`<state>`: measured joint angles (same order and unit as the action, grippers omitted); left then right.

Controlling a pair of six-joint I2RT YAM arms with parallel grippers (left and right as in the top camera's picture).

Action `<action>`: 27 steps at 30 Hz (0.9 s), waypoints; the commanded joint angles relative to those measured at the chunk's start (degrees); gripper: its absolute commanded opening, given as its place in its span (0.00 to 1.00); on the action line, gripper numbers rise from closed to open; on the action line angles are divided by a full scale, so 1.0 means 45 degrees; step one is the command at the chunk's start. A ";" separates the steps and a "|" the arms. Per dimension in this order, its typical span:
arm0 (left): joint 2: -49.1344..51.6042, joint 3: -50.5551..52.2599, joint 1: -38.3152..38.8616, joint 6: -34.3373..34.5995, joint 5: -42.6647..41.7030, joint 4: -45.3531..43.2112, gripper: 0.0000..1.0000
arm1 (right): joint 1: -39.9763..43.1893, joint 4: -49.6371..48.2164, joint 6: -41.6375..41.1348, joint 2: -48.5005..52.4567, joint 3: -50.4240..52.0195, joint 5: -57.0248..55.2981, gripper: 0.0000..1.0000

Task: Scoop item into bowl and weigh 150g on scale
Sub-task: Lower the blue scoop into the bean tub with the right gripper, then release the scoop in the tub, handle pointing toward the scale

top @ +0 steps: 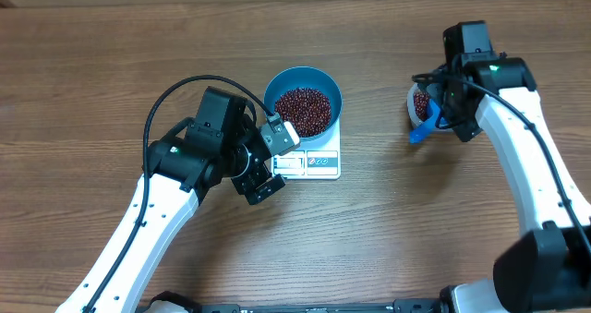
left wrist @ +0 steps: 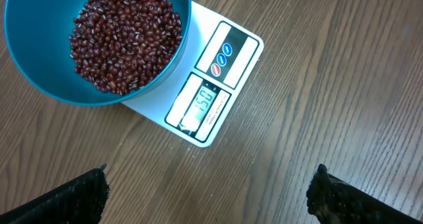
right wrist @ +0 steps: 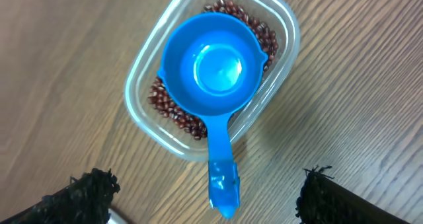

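Observation:
The teal bowl (top: 303, 78) stands on the white scale (top: 321, 162) and holds a heap of red-brown beans (top: 302, 110). The left wrist view shows the bowl (left wrist: 36, 59), the beans (left wrist: 125, 39) and the scale (left wrist: 228, 49), whose lit display seems to read 159. My left gripper (top: 273, 161) (left wrist: 208, 197) hovers open at the scale's front-left, holding nothing. My right gripper (top: 443, 117) (right wrist: 208, 187) is open, its fingers on either side of the handle of a blue scoop (right wrist: 211, 65) without touching it. The empty scoop rests in a clear tub (right wrist: 139, 95) on more beans (right wrist: 172, 112).
The tub (top: 416, 99) sits at the right of the wooden table (top: 92, 73), with the scoop handle (top: 421, 132) sticking out toward the front-left. The right arm reaches to the tub from the near right corner. The left arm comes in from the near left.

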<state>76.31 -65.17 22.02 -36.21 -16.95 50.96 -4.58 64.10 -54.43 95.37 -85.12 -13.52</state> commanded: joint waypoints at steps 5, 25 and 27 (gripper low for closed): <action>0.0068 0.0068 0.0029 -0.0243 -0.0102 -0.0053 0.99 | 0.0034 0.0107 0.1355 -0.1807 -0.0029 -0.0214 0.95; 0.0068 0.0068 0.0029 -0.0243 -0.0102 -0.0053 1.00 | 0.0034 0.0539 0.7198 -0.2331 -0.0024 -0.0204 1.00; 0.0068 0.0068 0.0029 -0.0243 -0.0102 -0.0049 0.99 | 0.0034 0.0539 0.7145 -0.2331 -0.0024 -0.0063 1.00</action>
<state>76.31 -65.17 22.02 -36.21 -16.95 50.96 -4.58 66.87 -24.23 85.76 -85.12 -13.78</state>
